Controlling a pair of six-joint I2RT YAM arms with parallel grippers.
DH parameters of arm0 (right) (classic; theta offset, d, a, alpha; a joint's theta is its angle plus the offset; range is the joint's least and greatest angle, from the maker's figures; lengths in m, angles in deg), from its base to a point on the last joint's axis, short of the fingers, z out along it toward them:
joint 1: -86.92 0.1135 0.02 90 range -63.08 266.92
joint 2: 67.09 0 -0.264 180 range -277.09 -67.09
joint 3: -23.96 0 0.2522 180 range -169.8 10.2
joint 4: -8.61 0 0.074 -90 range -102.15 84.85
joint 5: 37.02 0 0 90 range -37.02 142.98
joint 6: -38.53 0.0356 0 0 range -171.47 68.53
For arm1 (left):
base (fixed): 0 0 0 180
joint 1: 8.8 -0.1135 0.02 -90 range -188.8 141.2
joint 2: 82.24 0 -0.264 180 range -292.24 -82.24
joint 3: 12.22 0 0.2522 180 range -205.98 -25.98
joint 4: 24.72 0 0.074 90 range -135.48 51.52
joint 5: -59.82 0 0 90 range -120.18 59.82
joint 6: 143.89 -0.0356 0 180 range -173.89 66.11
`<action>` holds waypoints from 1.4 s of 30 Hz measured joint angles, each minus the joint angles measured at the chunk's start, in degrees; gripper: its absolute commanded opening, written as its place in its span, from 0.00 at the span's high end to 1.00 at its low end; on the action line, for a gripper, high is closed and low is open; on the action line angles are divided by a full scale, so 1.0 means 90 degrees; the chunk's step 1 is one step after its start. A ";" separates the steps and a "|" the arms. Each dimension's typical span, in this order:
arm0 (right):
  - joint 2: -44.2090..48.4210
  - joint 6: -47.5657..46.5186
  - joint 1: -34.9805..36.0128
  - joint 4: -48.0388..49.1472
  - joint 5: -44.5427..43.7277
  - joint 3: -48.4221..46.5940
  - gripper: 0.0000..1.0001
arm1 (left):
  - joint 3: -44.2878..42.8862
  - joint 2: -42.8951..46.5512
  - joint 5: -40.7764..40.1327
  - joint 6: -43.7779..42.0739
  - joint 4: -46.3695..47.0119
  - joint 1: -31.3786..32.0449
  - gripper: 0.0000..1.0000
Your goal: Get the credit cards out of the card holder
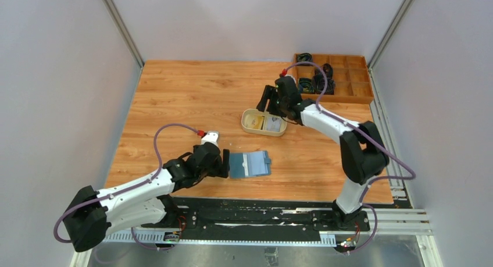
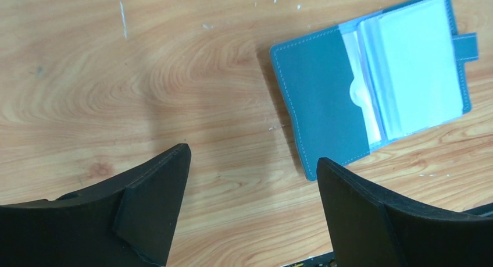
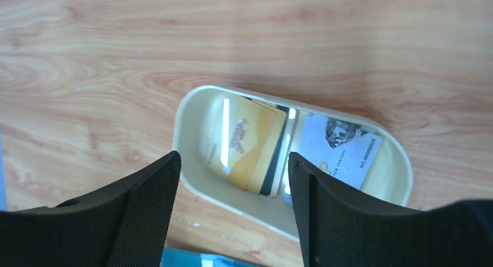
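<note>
Credit cards (image 3: pixel 244 145) lie in the tray (image 3: pixel 181 127) beneath the spread, seemingly empty right hand (image 3: pixel 234 162).

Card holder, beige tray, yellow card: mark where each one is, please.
card holder (image 2: pixel 317 98), left wrist view, on its dark teal cover flap.
beige tray (image 3: pixel 189 133), right wrist view, on its left inner wall.
yellow card (image 3: pixel 247 153), right wrist view, on its face.

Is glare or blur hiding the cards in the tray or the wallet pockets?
Right wrist: glare streaks cross the yellow card and the tray, but print on the white card is legible. Left wrist: the card holder has clear sleeves washed out white, contents unreadable. Top external: even light, soft shadows.
</note>
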 measured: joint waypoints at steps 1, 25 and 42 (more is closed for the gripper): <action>0.0231 -0.0117 0.0000 -0.0005 -0.0007 0.0000 0.20 | -0.0049 0.0049 -0.0032 -0.0046 -0.0051 0.0000 0.07; 0.5107 -0.1360 0.0000 -0.0512 -0.0612 0.3412 0.11 | -0.1460 0.0787 0.1559 -0.1785 0.0415 -0.2380 0.00; 0.5717 -0.1382 0.0000 -0.1144 -0.1676 0.3728 0.08 | -0.1494 0.0372 0.2164 -0.2033 0.1161 -0.2499 0.00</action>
